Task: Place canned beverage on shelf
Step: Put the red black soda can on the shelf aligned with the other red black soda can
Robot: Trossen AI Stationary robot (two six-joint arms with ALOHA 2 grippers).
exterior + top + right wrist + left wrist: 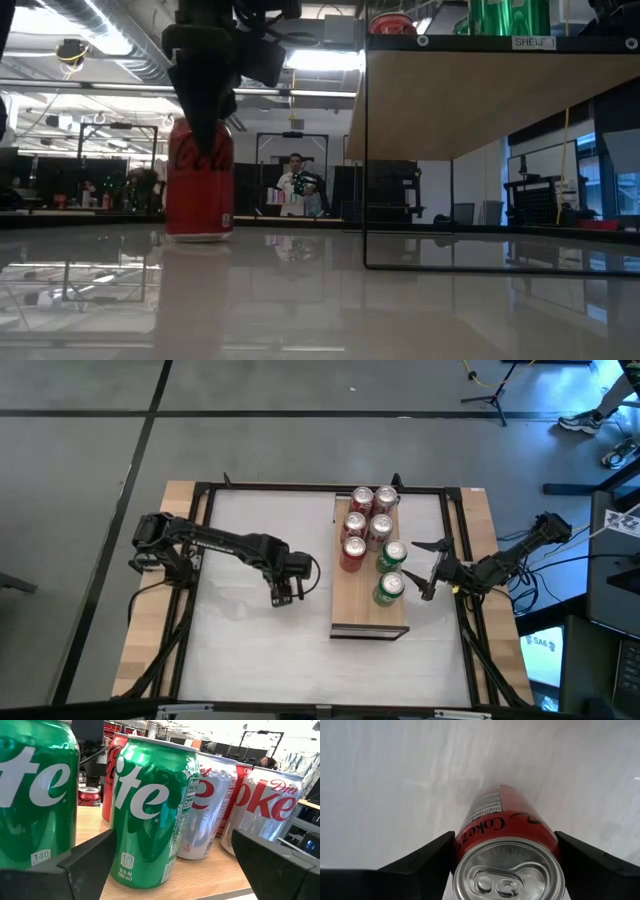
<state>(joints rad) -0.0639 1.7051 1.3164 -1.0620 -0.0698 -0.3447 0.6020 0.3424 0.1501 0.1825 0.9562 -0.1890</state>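
Left arm stretched inward, left gripper [283, 592] pointing down, fingers spread, right gripper [430, 572] wide open, level

Two dark arms here, left arm [215, 543] and right arm [505, 563], both matte black, built of slim tube segments with chunky boxy joints. Black cables loop off each base. The left gripper [284, 594] is a blocky black head; the right gripper [425, 572] shows thin, pointed prongs. Up close the fingers [425, 862] are flat, wedge-shaped, plain black slabs, no markings
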